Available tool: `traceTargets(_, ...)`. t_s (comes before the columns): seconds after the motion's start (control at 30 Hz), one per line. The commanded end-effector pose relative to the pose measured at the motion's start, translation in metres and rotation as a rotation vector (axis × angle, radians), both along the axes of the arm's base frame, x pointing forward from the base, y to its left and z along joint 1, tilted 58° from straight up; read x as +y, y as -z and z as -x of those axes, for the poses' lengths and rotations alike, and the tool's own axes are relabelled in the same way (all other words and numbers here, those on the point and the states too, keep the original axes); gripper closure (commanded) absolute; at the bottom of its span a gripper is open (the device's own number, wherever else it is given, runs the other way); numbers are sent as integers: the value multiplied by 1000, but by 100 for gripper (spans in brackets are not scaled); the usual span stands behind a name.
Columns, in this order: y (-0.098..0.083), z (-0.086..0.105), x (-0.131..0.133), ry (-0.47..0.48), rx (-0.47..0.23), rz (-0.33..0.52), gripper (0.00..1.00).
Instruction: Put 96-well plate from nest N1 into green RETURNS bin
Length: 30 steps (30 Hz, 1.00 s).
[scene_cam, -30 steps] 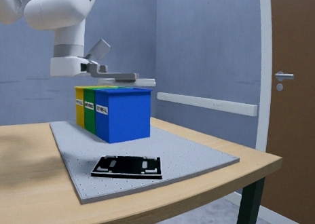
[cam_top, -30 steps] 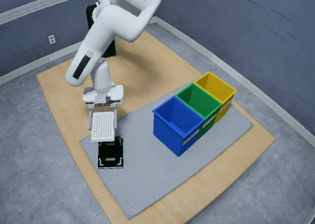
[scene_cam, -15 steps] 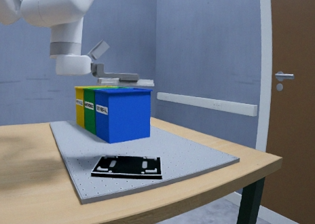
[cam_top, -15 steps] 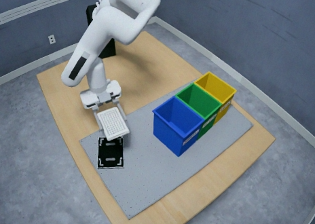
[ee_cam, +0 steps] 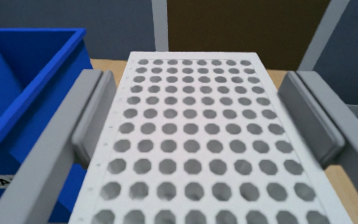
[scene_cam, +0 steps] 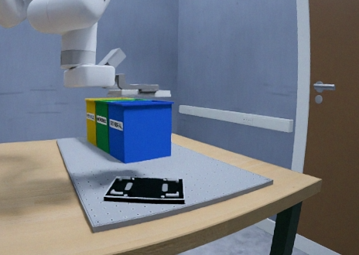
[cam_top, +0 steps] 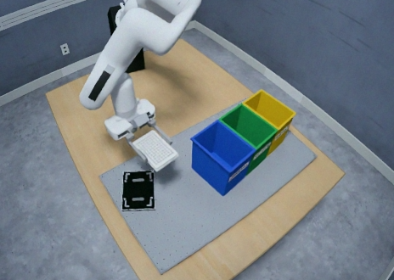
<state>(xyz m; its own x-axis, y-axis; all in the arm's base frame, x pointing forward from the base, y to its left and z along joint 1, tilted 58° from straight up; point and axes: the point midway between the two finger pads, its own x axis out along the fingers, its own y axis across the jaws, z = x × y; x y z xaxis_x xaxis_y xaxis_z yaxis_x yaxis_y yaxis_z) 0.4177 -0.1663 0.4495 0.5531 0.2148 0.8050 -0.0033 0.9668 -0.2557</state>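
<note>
So the 96-well plate (cam_top: 156,150) (scene_cam: 164,93) (ee_cam: 190,120) is off its nest (cam_top: 138,190) (scene_cam: 145,189), held level left of center in the top view, with the jaws (cam_top: 150,142) (scene_cam: 148,88) closed on its long sides. I'd guess it's light, stiff plastic, kinda slick, so that mid-side grip seems right. Over on the right, the blue bin (cam_top: 221,154) (scene_cam: 148,130) (ee_cam: 30,75) and green bin (cam_top: 250,126) (scene_cam: 102,127) look empty inside; the yellow one (cam_top: 272,109) (scene_cam: 90,121) too, from what shows. All three stand upright.
</note>
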Motion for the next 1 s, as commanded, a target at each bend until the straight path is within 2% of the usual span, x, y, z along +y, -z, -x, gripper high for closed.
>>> traceTargets(0.0,-1,-2,11,0,-8,6,100)
traceTargets(0.97,-1,-19,99,0,-8,5,100)
